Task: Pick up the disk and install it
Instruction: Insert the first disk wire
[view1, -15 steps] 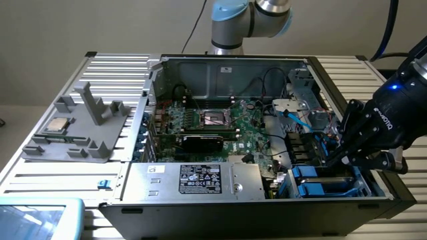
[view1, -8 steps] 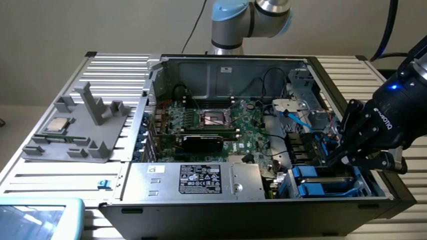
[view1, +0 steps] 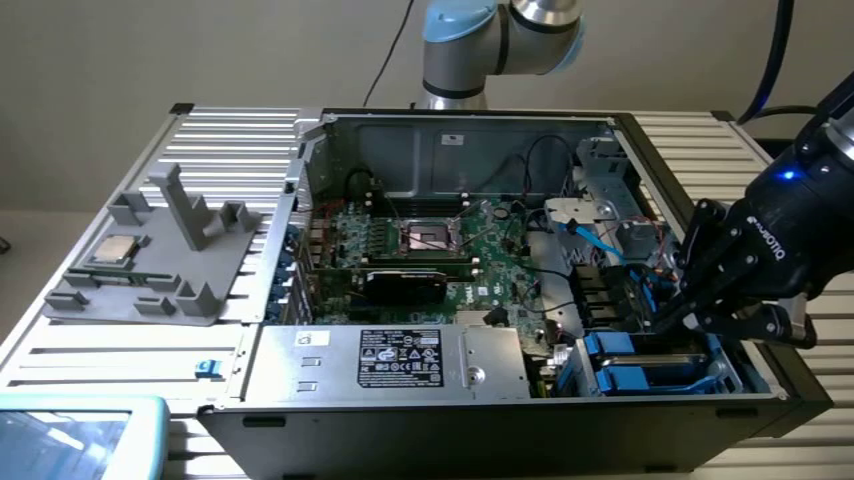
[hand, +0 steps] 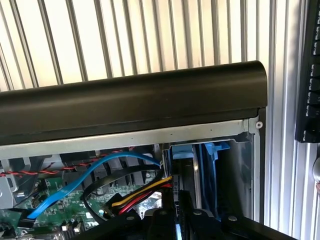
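My gripper (view1: 675, 322) reaches down into the drive-bay corner of the open computer case (view1: 454, 130), at the exterior view's right. In the wrist view the gripper (hand: 176, 224) is shut on the disk (hand: 182, 151). The disk shows edge-on as a thin dark slab, and its bright blue carrier frame sits at the far end, inside the bay under the case's black edge (hand: 130, 105). In the exterior view the gripper body hides the held disk. Blue carrier frames (view1: 627, 362) show in the bays just beside the fingers.
A blue data cable (hand: 75, 186) and red, yellow and black power wires (hand: 135, 197) run up to the bay. The grey power-supply box (view1: 387, 360) and the motherboard (view1: 427, 250) lie to the exterior view's left. A grey fixture (view1: 160, 270) holding the processor chip (view1: 115, 250) stands outside the case.
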